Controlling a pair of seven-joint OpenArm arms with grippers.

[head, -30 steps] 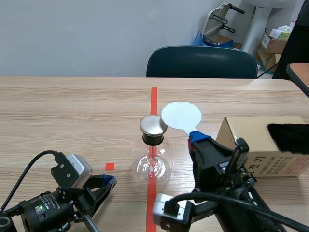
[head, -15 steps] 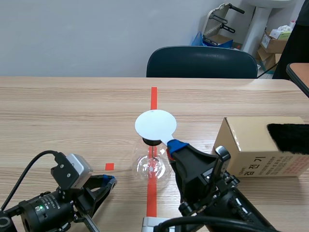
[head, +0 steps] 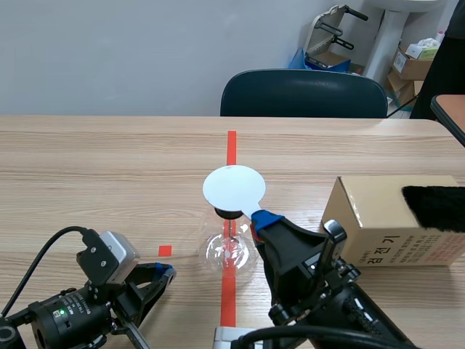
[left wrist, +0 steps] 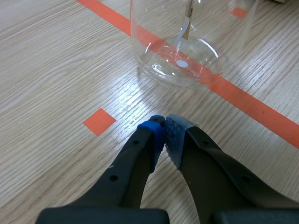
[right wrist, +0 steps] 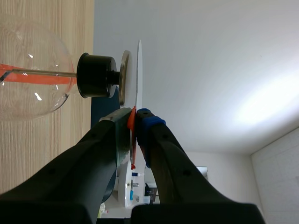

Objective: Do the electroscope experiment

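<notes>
The electroscope is a clear glass flask (head: 231, 251) (left wrist: 180, 51) (right wrist: 28, 74) on the orange tape line, with a black stopper (right wrist: 96, 75) and a metal top plate (right wrist: 124, 77). A foil strip (left wrist: 187, 30) hangs inside it. My right gripper (head: 265, 218) (right wrist: 134, 121) is shut on the red handle of a white round disc (head: 233, 187) (right wrist: 139, 74). It holds the disc flat just over the metal plate, hiding the plate in the scene view. My left gripper (head: 156, 276) (left wrist: 166, 128) is shut on nothing, low over the table, a short way in front and left of the flask.
A cardboard box (head: 378, 218) with a black fur piece (head: 434, 207) on top stands right of the flask, close to the right arm. A small orange tape square (head: 165, 250) (left wrist: 99, 121) lies ahead of the left gripper. A dark chair (head: 304, 94) stands beyond the table's far edge.
Over the last second the right gripper carried the white disc left from beside the flask to over its metal plate, then held still. The left arm has not moved.
</notes>
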